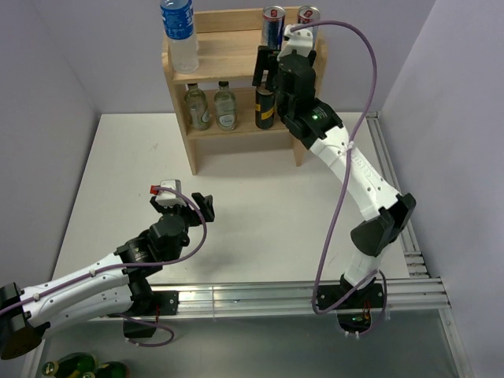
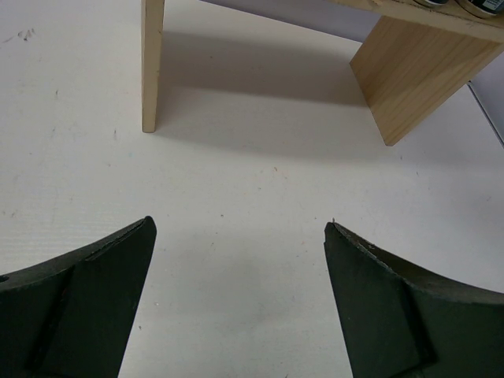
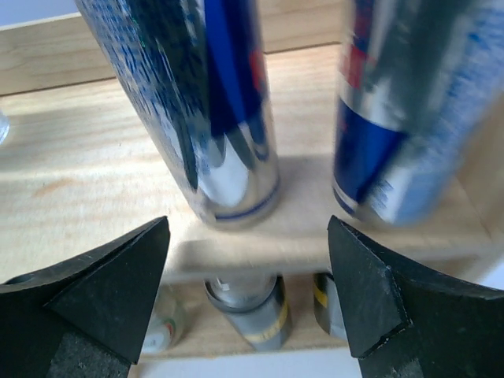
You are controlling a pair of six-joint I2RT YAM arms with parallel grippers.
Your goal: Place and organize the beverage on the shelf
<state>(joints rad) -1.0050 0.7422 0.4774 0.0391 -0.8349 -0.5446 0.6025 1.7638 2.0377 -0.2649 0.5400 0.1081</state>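
Note:
The light wooden shelf (image 1: 228, 47) stands at the back of the table. Its top tier holds a clear water bottle (image 1: 179, 35) on the left and two blue-silver cans (image 1: 273, 24) (image 1: 309, 14) on the right. Its lower tier holds two glass bottles (image 1: 197, 106) (image 1: 226, 106) and two dark cans (image 1: 265, 110). My right gripper (image 1: 264, 67) is open and empty at the top tier's front edge. In the right wrist view (image 3: 248, 224) it sits just before the left can (image 3: 220, 118), with the other can (image 3: 402, 118) to the right. My left gripper (image 1: 197, 206) is open and empty over the table (image 2: 240, 224).
The shelf's side panels (image 2: 152, 63) (image 2: 417, 79) stand ahead of my left gripper. A metal rail (image 1: 299, 295) runs along the near edge and another along the right side. Green bottles (image 1: 75, 366) lie below the table's front left corner. Walls close the back and sides.

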